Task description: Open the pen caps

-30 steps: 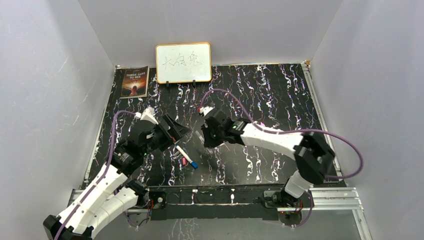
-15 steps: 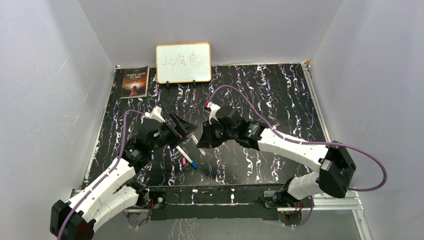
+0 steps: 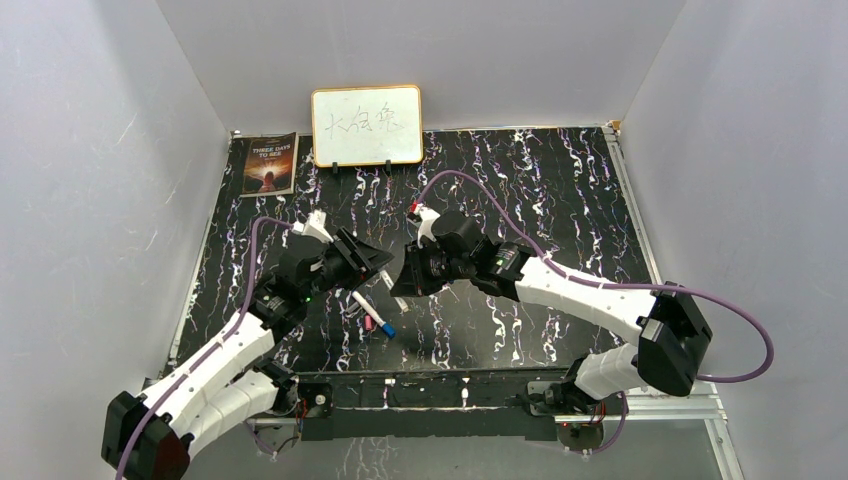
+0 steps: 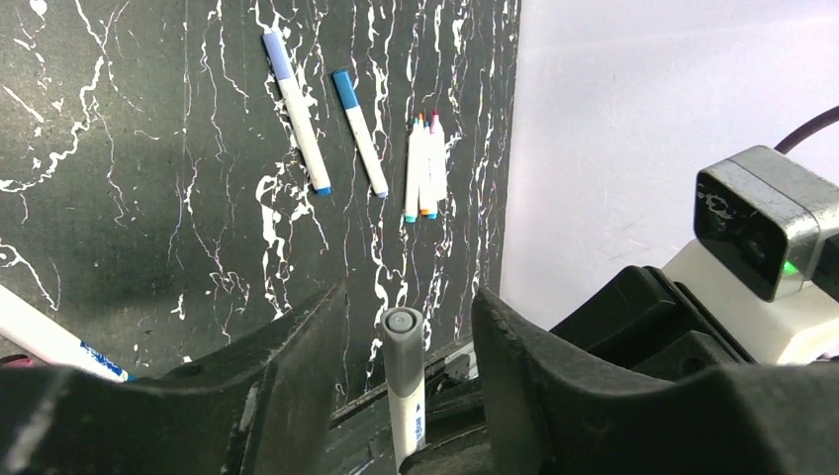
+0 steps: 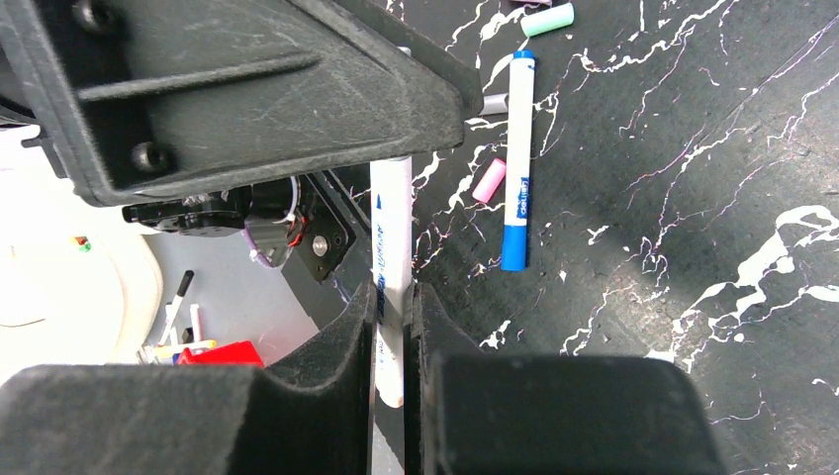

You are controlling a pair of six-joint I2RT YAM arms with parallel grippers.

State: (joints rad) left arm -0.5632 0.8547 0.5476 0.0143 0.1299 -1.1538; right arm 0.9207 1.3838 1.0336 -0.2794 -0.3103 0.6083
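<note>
My right gripper (image 5: 393,297) is shut on the white barrel of a pen (image 5: 392,228) and holds it in the air above the table. The pen's grey cap (image 4: 403,336) stands between the fingers (image 4: 287,366) of my left gripper (image 4: 406,307), with a gap on each side and no touch. From above, the left gripper (image 3: 372,262) and right gripper (image 3: 400,285) meet nose to nose. A blue-capped pen (image 5: 515,158), a loose pink cap (image 5: 488,180) and a teal-green cap (image 5: 547,19) lie on the black table below.
More pens lie on the table: one with a pale purple cap (image 4: 295,109), one with a blue cap (image 4: 358,132), and a tight bunch (image 4: 425,163). A whiteboard (image 3: 366,125) stands and a book (image 3: 268,163) lies flat at the back. White walls close in both sides.
Both arms came together over the table's middle. The left gripper's jaws have narrowed around the pen's cap. The right gripper has kept its hold on the barrel.
</note>
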